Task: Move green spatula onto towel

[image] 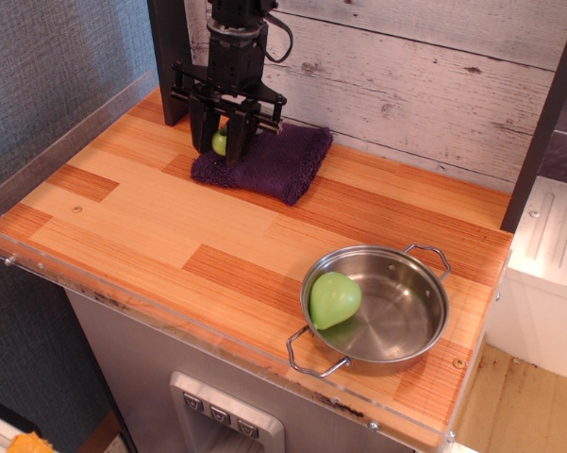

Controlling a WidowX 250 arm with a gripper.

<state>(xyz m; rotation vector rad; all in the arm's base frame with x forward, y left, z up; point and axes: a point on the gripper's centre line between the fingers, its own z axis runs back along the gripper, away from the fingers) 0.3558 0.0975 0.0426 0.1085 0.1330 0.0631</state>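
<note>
My gripper (221, 143) hangs low over the left end of the dark purple towel (274, 162) at the back of the counter. Its two black fingers are shut on the green spatula (220, 142), of which only a lime-green piece shows between them. The gray blade is hidden by the fingers. The fingertips are at or just above the towel's surface; I cannot tell whether the spatula touches the cloth.
A steel pan (396, 311) with two handles stands at the front right and holds a smooth green pear-shaped thing (334, 299). A black post (170, 57) stands just left of the gripper. A white plank wall is behind. A clear plastic rim edges the counter.
</note>
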